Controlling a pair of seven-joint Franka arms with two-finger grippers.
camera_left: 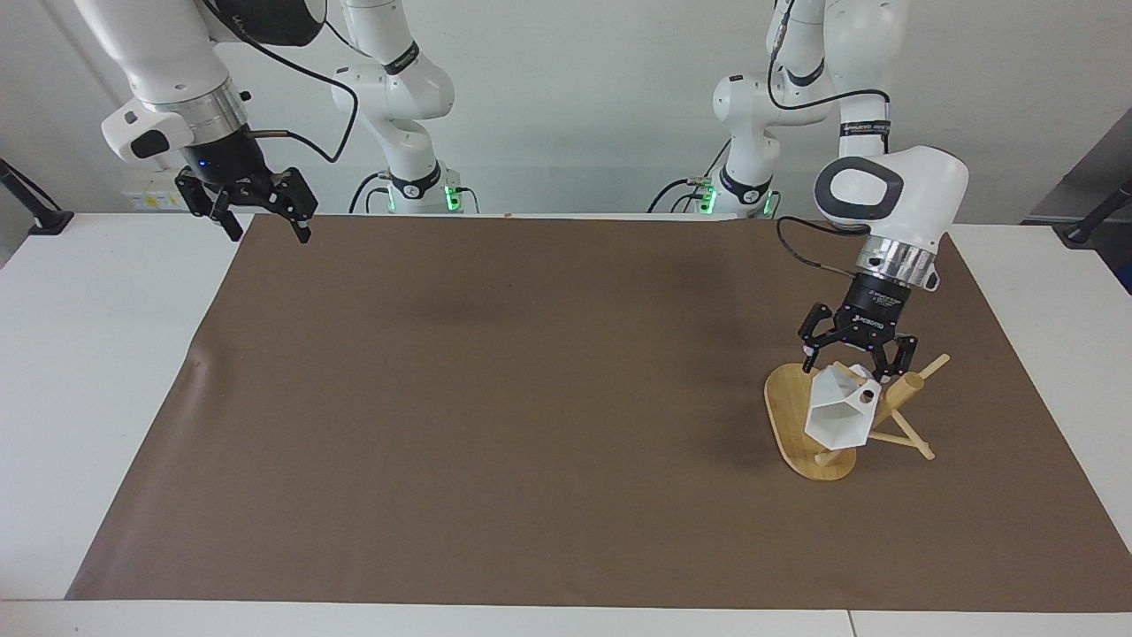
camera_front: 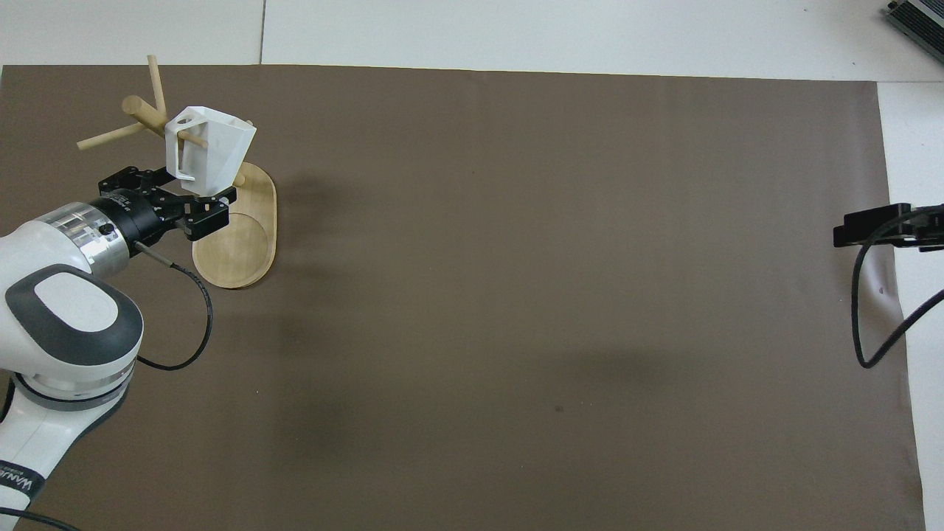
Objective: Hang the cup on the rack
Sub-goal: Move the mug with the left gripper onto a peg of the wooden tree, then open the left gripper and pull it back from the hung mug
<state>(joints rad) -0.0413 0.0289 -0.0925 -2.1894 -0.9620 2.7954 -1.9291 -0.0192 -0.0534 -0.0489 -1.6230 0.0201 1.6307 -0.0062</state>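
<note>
The white faceted cup hangs tilted on a thin peg of the bamboo rack, the peg passing through the hole in its handle. The rack's oval base lies on the mat toward the left arm's end of the table. My left gripper is open just above the cup, fingers spread and clear of it. My right gripper waits open in the air over the mat's edge at the right arm's end.
A brown mat covers most of the white table. A black cable hangs from the right arm. A dark device sits at the table's corner farthest from the robots, at the right arm's end.
</note>
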